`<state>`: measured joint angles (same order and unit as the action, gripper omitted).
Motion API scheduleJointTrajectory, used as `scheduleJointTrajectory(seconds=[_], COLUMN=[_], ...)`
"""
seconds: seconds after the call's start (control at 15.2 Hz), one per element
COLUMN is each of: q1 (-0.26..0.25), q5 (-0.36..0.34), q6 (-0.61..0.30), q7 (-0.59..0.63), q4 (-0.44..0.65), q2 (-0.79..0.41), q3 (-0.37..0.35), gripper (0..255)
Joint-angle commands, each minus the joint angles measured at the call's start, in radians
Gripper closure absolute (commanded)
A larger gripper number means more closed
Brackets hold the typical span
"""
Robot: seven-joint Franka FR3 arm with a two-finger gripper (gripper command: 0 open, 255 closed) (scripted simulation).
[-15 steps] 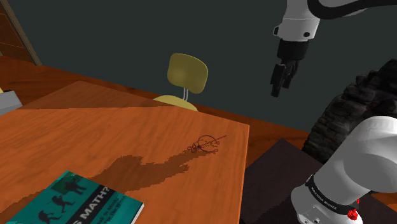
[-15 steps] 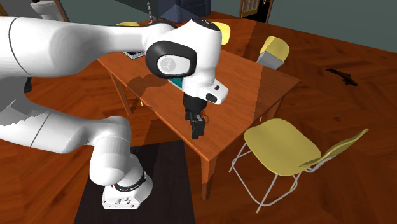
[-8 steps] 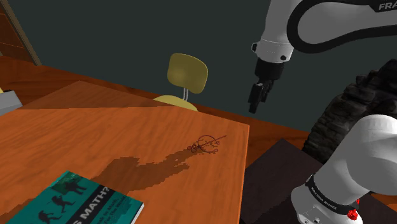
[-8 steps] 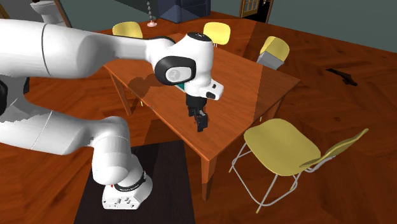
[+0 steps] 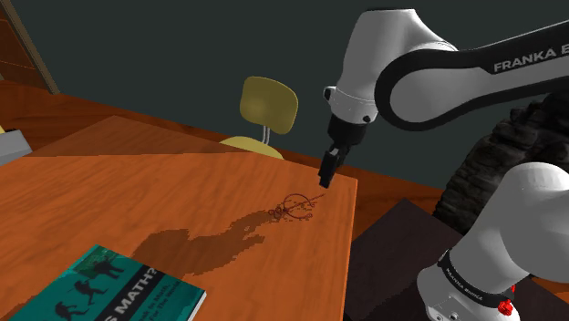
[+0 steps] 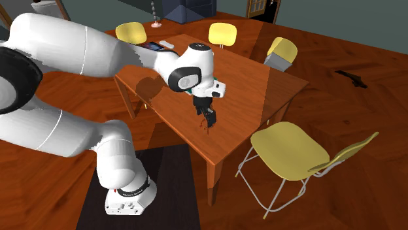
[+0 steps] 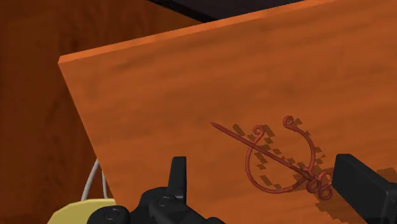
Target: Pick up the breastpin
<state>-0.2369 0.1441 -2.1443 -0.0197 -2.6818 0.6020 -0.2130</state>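
- Breastpin, a reddish wire ring crossed by a long pin, lies flat on the wooden table, near its edge.
- Black gripper hangs just above it, fingers spread wide, gripping nothing.
- Teal maths book lies well apart; yellow chair stands beyond the table.

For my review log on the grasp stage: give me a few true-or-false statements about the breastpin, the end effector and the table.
1. The breastpin lies on the wooden table. True.
2. The end effector is shut on the breastpin. False: it is open, above the breastpin, holding nothing.
3. A teal book lies on the same table. True.
4. The breastpin rests on the book. False: it lies apart from it, near the table's corner.
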Motion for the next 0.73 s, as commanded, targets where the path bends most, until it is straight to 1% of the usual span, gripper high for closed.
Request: scheduleJointTrajectory(seconds=[0.0, 0.2, 0.4, 0.46, 0.66], q1=[-0.020, -0.042, -0.054, -0.055, -0.049], q5=[0.010, 0.012, -0.006, -0.016, -0.025], q6=[-0.089, -0.208, -0.323, -0.353, -0.403], q7=[0.007, 0.026, 0.055, 0.066, 0.075], q4=[-0.005, 0.004, 0.024, 0.032, 0.014], q2=[-0.054, -0.141, -0.236, -0.263, -0.297], q3=[-0.032, -0.084, -0.140, -0.156, -0.165], gripper=[0, 0, 0, 0, 0])
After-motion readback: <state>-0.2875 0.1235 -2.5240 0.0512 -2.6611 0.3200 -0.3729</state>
